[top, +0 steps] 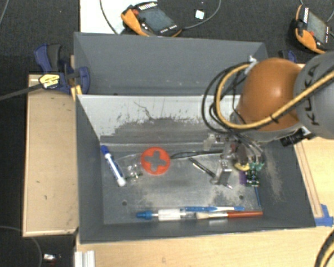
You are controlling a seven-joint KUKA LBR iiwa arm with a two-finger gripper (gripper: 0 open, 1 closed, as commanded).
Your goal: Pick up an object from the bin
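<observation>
Grey metal bin (167,71), 1 arm reaching in. The tool (225,174) hangs low over a cluster of small items, well to the right of the orange disc (155,161) with its pale cross. Whether the tool is wide or narrow cannot be told, and nothing is seen held in it. Just left of the disc lie a clear scrap (133,172) and a blue-and-white pen (113,166); below the disc runs a row of pens (199,213). Step judged: approach, no grasp made. The next move calls for settling on 1 thing, the small items at the tool being nearest, and centring over it.
</observation>
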